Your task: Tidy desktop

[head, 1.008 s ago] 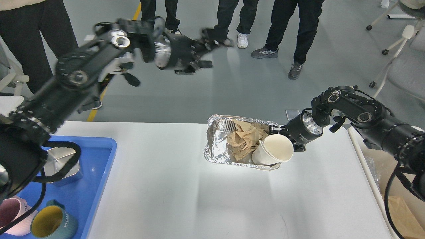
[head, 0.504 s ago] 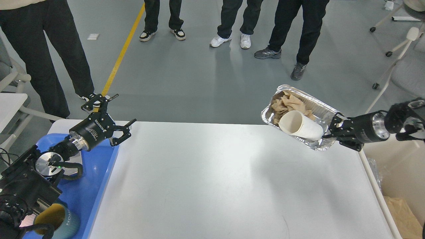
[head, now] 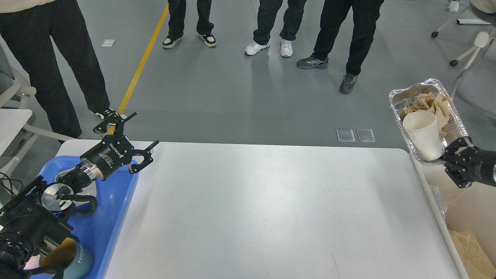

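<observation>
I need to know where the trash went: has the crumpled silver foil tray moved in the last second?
Yes. The silver foil tray went right, off the white desktop, past its right edge, held by the right gripper.

Robot lab, grey floor (head: 240,100), onlookers (head: 341,35), floor tape (head: 141,64)

Left end effector (head: 130,133) gapes wide (raised, empty); right end effector (head: 451,152) clamped, outstretched.
</observation>
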You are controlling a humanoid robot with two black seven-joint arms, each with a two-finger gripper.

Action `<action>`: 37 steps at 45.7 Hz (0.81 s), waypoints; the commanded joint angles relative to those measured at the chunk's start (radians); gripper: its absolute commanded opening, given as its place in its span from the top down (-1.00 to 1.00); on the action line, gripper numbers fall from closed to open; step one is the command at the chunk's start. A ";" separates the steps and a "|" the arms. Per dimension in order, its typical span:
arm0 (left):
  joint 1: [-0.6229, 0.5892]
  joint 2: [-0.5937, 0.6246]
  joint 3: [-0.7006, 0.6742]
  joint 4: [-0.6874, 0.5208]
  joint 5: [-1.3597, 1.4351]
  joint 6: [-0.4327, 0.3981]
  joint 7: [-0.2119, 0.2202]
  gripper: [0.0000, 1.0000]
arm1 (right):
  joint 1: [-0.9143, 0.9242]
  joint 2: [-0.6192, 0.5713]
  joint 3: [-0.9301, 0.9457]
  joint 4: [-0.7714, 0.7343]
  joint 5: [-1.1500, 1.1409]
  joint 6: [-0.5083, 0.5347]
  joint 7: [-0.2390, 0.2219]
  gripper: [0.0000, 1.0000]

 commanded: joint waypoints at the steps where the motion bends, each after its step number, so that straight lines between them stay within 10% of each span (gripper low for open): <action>1: 0.013 0.009 0.003 0.000 -0.001 -0.005 0.000 -0.93 | -0.029 -0.002 0.002 -0.055 0.013 -0.061 0.002 1.00; 37: -0.010 -0.047 -0.008 0.014 -0.037 0.110 -0.026 -0.93 | -0.294 -0.117 -0.009 -0.130 0.027 -0.181 0.025 1.00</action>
